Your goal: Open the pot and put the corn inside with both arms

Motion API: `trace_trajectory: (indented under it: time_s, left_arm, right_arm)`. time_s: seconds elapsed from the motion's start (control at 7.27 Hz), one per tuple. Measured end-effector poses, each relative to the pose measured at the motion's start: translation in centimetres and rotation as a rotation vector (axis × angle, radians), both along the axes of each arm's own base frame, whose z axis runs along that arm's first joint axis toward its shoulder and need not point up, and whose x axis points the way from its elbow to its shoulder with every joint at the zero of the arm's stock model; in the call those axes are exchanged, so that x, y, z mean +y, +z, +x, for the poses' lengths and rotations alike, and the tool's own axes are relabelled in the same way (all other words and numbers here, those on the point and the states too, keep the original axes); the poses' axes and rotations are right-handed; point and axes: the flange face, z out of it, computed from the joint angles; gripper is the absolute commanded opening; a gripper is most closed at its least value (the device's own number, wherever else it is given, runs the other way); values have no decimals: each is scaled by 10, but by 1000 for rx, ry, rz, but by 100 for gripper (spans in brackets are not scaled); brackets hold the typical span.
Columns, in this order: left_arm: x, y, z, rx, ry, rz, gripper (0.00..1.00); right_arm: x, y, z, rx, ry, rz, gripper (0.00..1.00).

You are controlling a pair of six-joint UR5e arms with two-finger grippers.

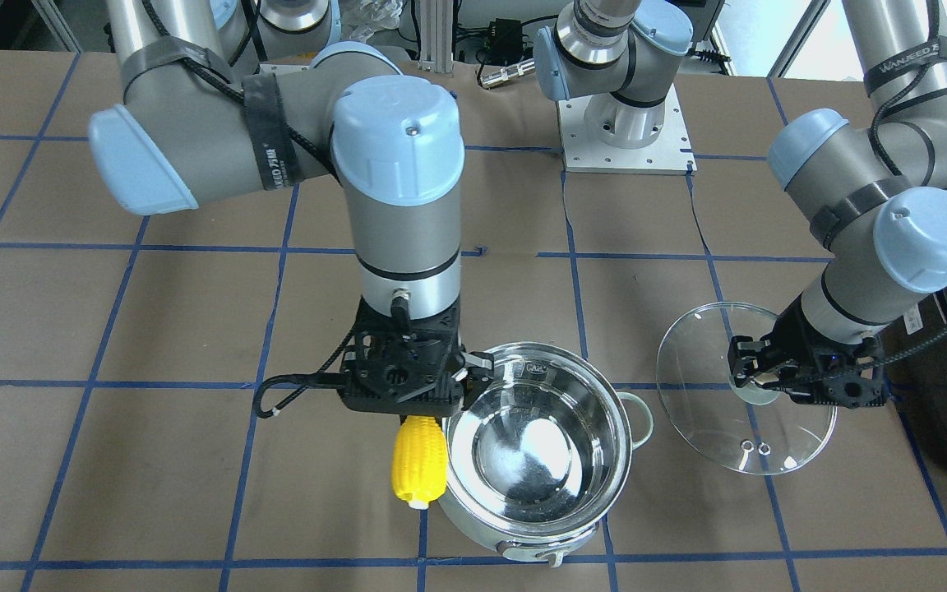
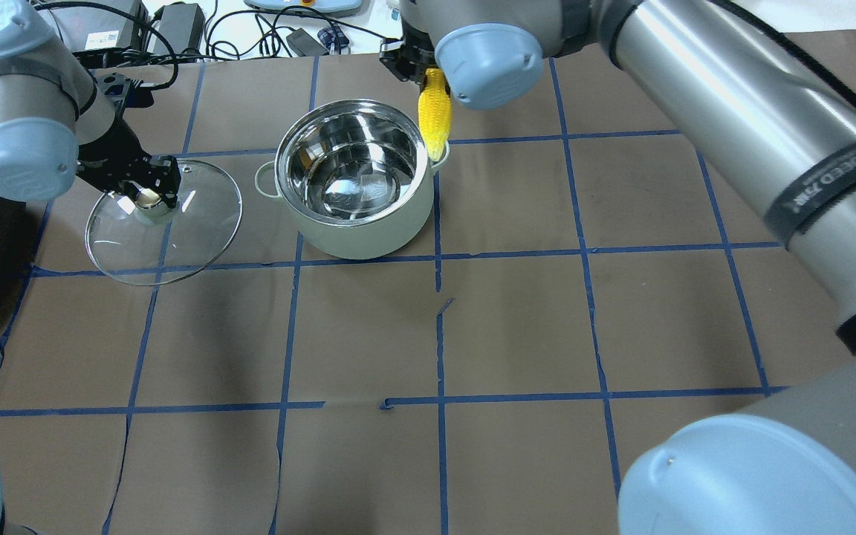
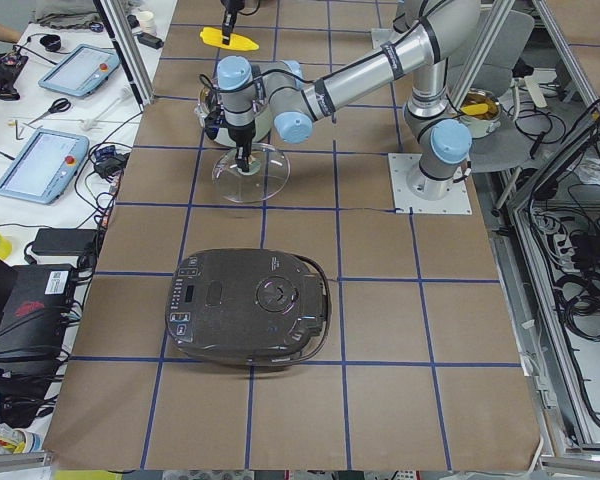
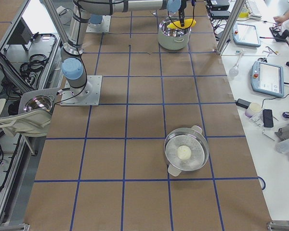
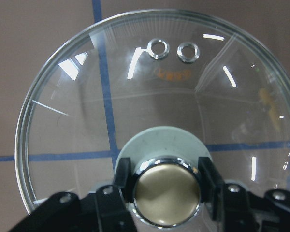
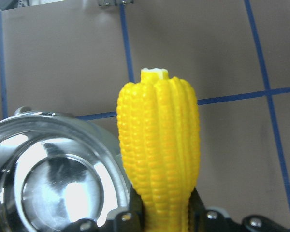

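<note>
Corn: we see a bright yellow ribbed plastic corn [image 1: 418, 460] cob with a small pale stub at its free end.
Corn's place: it hangs in the air in the right gripper [image 6: 165, 215], outside the pot [image 2: 368, 230] and just beside the rim on the robot's right. In the overhead view its lower end overlaps that rim.
Right gripper's jaws: narrow, clamped on one end of the cob.
Pot: it has a mint-white outside, a shiny steel inside and two loop handles. It stands uncovered on the table [image 2: 517, 327] with nothing in it.
Glass lid: the clear round glass lid [image 2: 190, 223] has two small holes and hangs on the robot's left, apart from the pot. Its rim is clear of the table.
Left gripper's jaws: the left gripper [image 5: 166, 193] has its fingers pressed on either side of the lid's metal knob [image 5: 166, 186].
Counts: we count one cob, one mint pot, one glass lid, and two arms, the right arm [image 1: 399, 205] and the left arm [image 1: 893, 222], each with one gripper.
Elsewhere: we also count one black appliance [image 3: 250, 310] and one steel pan [image 4: 185, 154] holding a pale round thing, each at a far end of the table.
</note>
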Motion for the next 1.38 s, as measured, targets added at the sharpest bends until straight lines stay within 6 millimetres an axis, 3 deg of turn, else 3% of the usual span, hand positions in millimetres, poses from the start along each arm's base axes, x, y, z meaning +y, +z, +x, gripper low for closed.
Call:
trace_trajectory:
  time_s: [0.14,0.41,0.55,0.69,1.1,1.38]
  left_arm:
    - [9,-12,15,4,30,1,0]
    - [24,-35,28,7,77,7,0]
    - [29,-44,29,5,89,-5,0]
    - [31,-51,30,2,93,-19,0]
    - [28,-60,35,-7,95,-62,0]
    - [28,-65,36,-4,98,-67,0]
  right_arm:
    - [5,-3,30,-8,33,-8,0]
    - [5,-33,73,-38,74,-15,6]
    - [2,-44,83,-68,90,-30,92]
    - [0,-50,87,-79,98,-38,100]
    - [-1,-54,87,-74,93,-46,100]
    - [0,-35,78,-74,94,-65,100]
